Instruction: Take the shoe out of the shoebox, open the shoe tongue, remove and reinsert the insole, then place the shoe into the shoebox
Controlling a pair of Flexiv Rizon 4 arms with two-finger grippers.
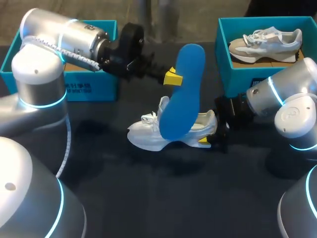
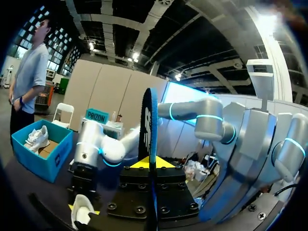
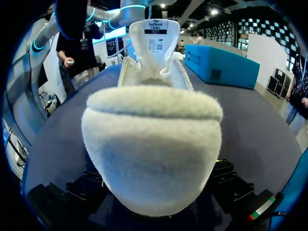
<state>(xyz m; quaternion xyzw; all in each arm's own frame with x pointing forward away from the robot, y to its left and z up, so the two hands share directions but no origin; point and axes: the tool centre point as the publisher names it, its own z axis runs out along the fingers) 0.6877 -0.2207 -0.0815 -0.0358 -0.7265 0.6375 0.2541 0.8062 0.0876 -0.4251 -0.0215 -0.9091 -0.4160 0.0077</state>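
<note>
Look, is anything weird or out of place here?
Only the insole: it is out of the shoe and held upright in the air by the left tool. The right tool is at the shoe's heel. That fits the task; nothing looks broken or spilled.

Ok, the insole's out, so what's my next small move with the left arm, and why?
Probably lower the blue insole, held in the left gripper, lower end first into the white shoe. It hangs high above the table, and the right gripper sits at the heel.
</note>
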